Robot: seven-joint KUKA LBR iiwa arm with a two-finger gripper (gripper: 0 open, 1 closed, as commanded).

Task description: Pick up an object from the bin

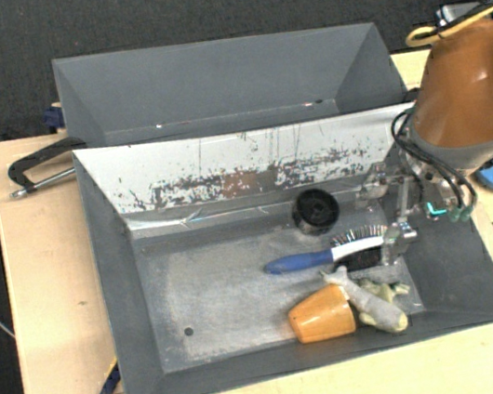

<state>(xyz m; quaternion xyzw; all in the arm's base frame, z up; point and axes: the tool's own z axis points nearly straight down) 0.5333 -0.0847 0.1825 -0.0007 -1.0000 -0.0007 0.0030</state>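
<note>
While the left of the grey metal bin [130, 287] lies bare, its dull floor speckled and its far wall scuffed with rusty marks, the loose things gather to the right, where the sloping sides would funnel them. A brush [319, 259] points its smooth blue handle left and its dark bristles right. Nearer sits a rounded orange lump [321, 316], touching a pale knobbly piece [380, 309]; farther, a black round cap [315, 210]. The gripper [393, 236] hangs at the brush's bristle end, below the arm's glossy orange cover [472, 85]; whether it is released or clenched I cannot tell
</note>
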